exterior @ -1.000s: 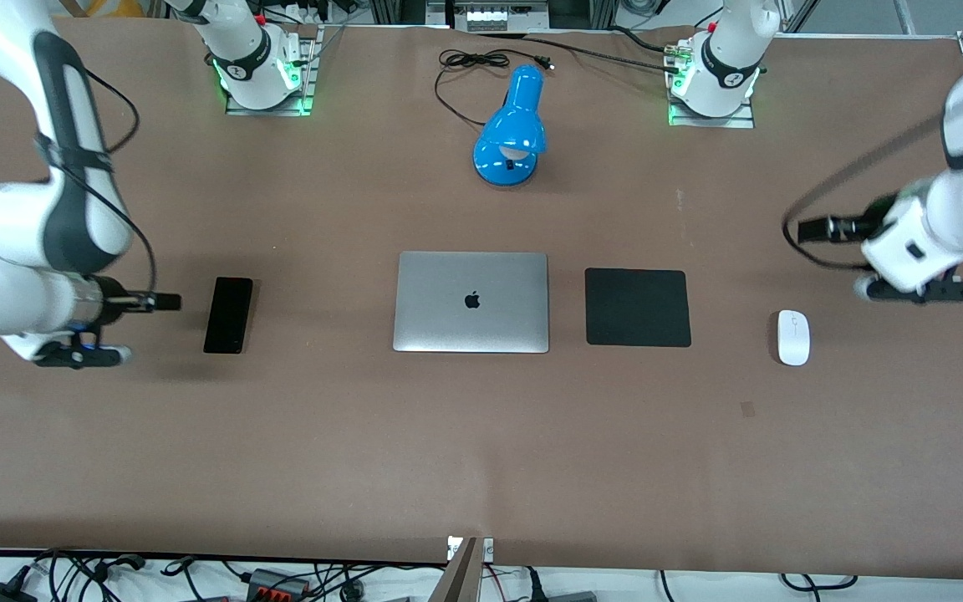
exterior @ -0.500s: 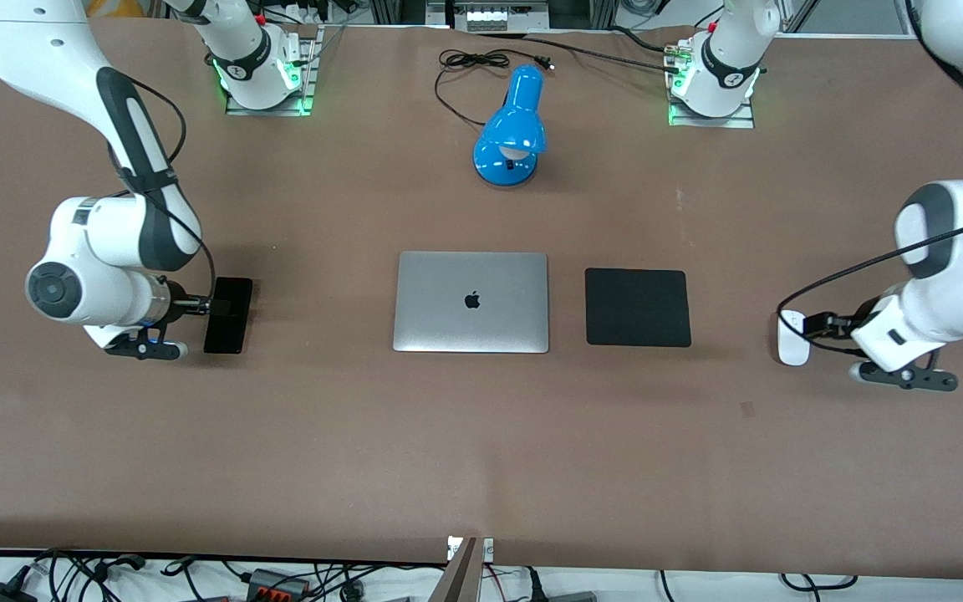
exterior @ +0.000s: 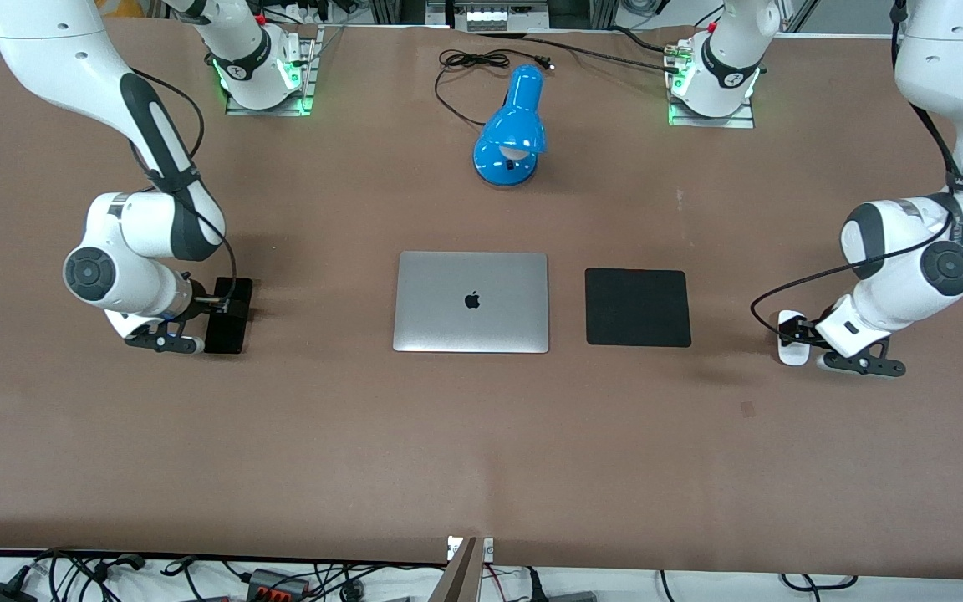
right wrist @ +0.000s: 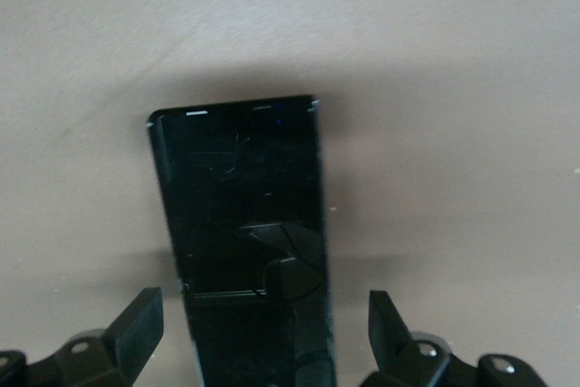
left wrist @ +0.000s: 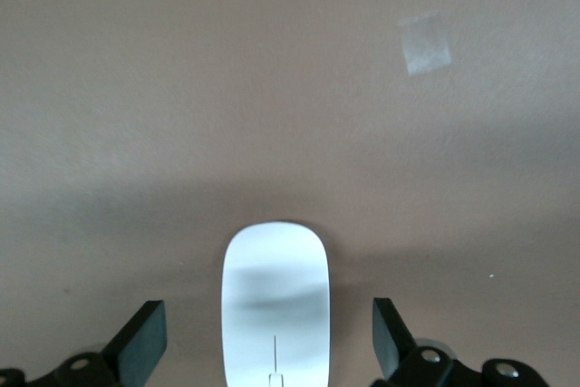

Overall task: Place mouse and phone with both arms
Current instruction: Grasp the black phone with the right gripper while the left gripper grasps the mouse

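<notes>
The white oval mouse (exterior: 791, 348) lies on the brown table toward the left arm's end; the left arm's hand covers part of it. My left gripper (exterior: 796, 333) is over it, open, its fingers (left wrist: 142, 343) on either side of the mouse (left wrist: 275, 304) without touching. The slim black phone (exterior: 226, 331) lies toward the right arm's end. My right gripper (exterior: 216, 306) is over it, open, its fingers (right wrist: 138, 325) straddling the phone (right wrist: 245, 242), apart from its edges.
A closed silver laptop (exterior: 471, 302) lies mid-table with a black square pad (exterior: 638, 307) beside it, toward the mouse. A blue desk lamp (exterior: 512, 129) with its black cord stands farther from the front camera. A small tape mark (exterior: 748, 409) lies on the table.
Both arms have swung in and lowered: the left gripper has come over the mouse, the right gripper over the phone. Mouse and phone have not moved.
</notes>
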